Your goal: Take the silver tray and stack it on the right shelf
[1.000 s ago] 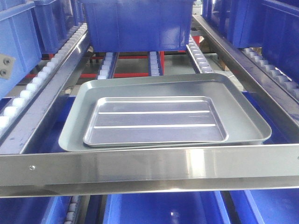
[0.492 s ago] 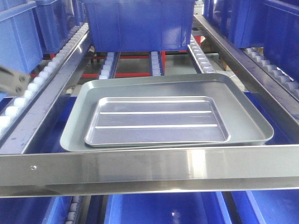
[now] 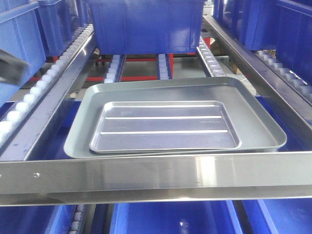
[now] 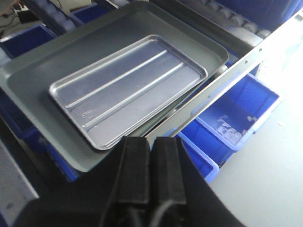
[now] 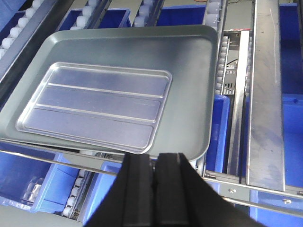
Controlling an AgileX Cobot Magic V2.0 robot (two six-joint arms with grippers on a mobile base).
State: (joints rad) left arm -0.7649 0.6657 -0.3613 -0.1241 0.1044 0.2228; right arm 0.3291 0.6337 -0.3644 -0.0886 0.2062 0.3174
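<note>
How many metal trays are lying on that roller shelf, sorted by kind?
Shiny silver tray with two ridges: 1
Larger dull grey tray under it: 1
Total: 2 trays, both lying on the roller shelf.

left gripper [image 4: 150, 163] fingers pressed together, bottom centre, empty | right gripper [image 5: 154, 177] fingers pressed together, bottom centre, empty

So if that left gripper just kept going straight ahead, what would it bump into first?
Probably the near rim of the big grey tray, just beyond the shut left gripper; the silver tray lies further in. Depth is hard to judge.
</note>
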